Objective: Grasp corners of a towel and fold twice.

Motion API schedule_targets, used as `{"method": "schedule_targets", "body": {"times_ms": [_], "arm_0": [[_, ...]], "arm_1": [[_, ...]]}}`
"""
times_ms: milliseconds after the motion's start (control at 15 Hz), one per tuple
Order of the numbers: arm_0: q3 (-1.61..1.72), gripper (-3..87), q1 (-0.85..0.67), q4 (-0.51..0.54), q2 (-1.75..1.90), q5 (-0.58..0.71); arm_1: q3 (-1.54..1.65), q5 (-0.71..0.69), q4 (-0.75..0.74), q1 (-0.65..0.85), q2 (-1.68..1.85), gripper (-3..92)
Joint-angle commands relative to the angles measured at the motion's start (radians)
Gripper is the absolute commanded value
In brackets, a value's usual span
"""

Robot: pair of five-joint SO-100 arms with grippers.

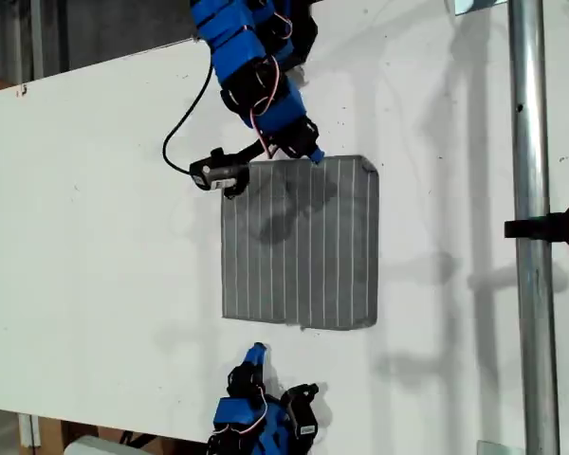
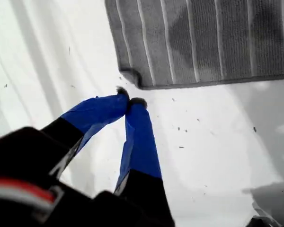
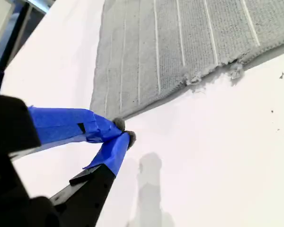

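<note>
Lying flat mid-table [image 1: 95, 190], the towel [image 1: 299, 242] is ungripped: my first gripper [image 2: 128, 101] and my second gripper [image 3: 122, 131] are closed, empty, just off its edges. Pinching too shallow, you'd lose the corner.

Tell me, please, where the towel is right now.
The towel lies flat on the table near the middle of the exterior view, with my second gripper at its upper edge and my first gripper just below its lower edge.
</note>
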Motion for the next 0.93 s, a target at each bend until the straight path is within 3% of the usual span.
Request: {"method": "schedule_targets", "body": {"times_ms": [0,200,333,867], "arm_0": [[0.003,-0.9,-0.028,-0.012,0.003,-0.009],[0.003,-0.9,-0.028,-0.012,0.003,-0.008],[0.003,-0.9,-0.025,-0.012,0.003,-0.005],[0.003,-0.5,-0.026,-0.011,0.003,-0.008]], "arm_1": [[-0.077,-0.014,-0.018,-0.023,-0.002,0.2],[-0.081,-0.118,-0.057,-0.015,-0.002,38.3],[-0.074,-0.156,-0.048,-0.002,-0.02,43.4],[-0.152,-0.103,-0.012,-0.077,-0.446,41.0]]}}
